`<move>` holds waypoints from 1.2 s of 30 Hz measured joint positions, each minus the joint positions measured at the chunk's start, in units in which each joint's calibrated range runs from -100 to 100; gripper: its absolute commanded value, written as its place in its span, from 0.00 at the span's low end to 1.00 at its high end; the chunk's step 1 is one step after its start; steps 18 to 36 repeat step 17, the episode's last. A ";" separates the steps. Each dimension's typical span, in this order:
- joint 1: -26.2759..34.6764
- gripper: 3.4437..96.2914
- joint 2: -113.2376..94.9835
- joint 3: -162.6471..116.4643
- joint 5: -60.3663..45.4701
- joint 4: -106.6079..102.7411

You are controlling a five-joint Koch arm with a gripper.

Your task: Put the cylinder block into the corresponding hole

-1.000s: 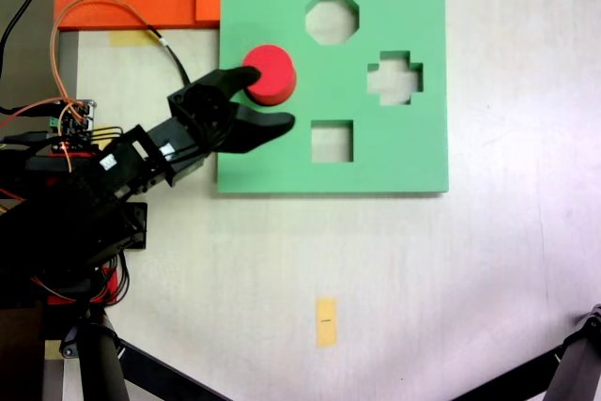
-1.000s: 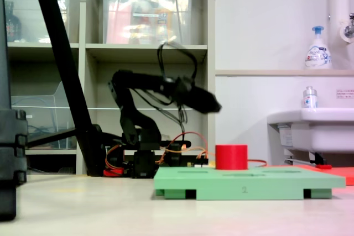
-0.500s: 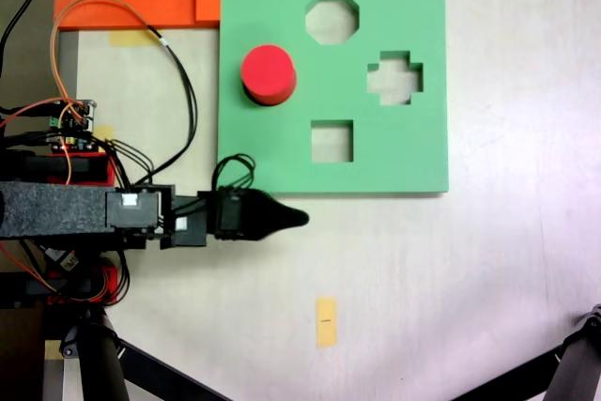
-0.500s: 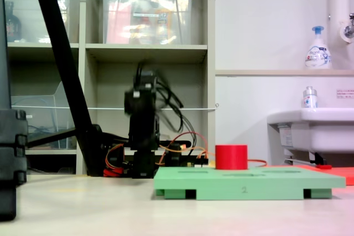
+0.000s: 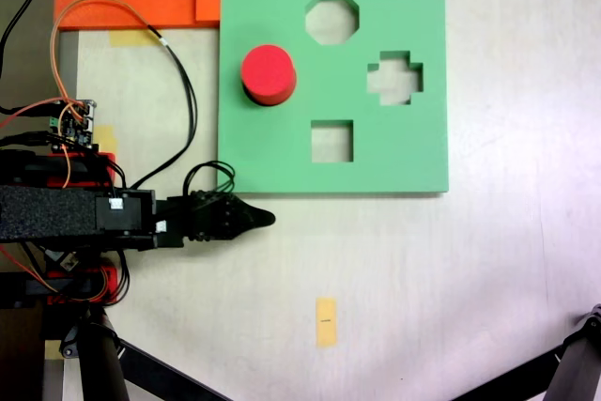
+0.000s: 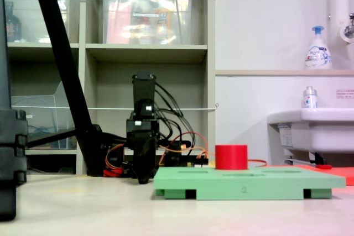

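In the first exterior view, your gripper (image 5: pixel 263 219) lies off the green foam board (image 5: pixel 394 152), just below its lower left corner, with the fingers pressed together into one dark point and holding nothing. The cylinder block (image 5: pixel 269 73) stands straight up the picture from the fingertips, well apart from them, seated in the corresponding hole so that the cutout is covered. The octagonal cutout (image 5: pixel 331 17), cross-shaped cutout (image 5: pixel 395 78) and square cutout (image 5: pixel 331 141) lie to the right of the fingers.

In the second exterior view, the gripper (image 6: pixel 143 179) points down at the floor left of the board (image 6: pixel 249 183). The cylinder block (image 6: pixel 231 157) stands upright to the right of the fingers, its body rising above the board.
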 measured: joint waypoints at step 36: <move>0.05 0.49 0.00 -1.67 0.00 3.52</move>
